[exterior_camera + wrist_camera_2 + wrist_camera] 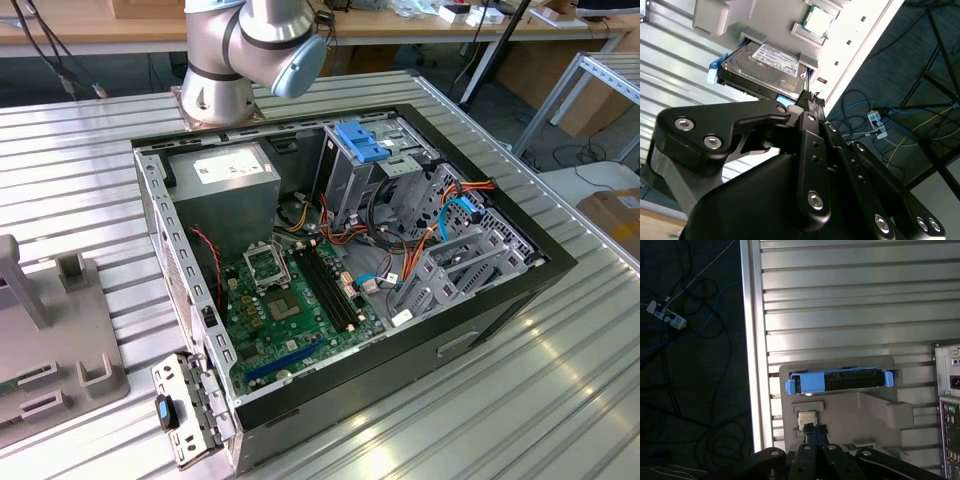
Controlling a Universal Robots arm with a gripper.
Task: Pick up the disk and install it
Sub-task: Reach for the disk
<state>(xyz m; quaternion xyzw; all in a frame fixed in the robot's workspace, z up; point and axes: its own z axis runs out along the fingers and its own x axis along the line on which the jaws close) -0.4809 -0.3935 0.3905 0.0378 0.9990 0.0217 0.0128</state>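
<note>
The disk (765,67) is a grey metal drive with a white label in a blue carrier rail. It stands on edge in a slot of a grey plastic holder (860,410), and in the first wrist view the disk (837,381) appears as a blue-framed bar. My gripper (811,100) hovers apart from it, over the holder, with its fingertips pressed together and nothing between them. In the first wrist view my gripper (815,430) sits beside a small square chip (806,418) in the same holder.
The open computer case (150,190) lies on the ribbed metal table, with a motherboard (290,310), a power supply (225,175) and a metal bay topped by a blue bracket (360,140). The table's edge (752,340) borders a dark floor with cables.
</note>
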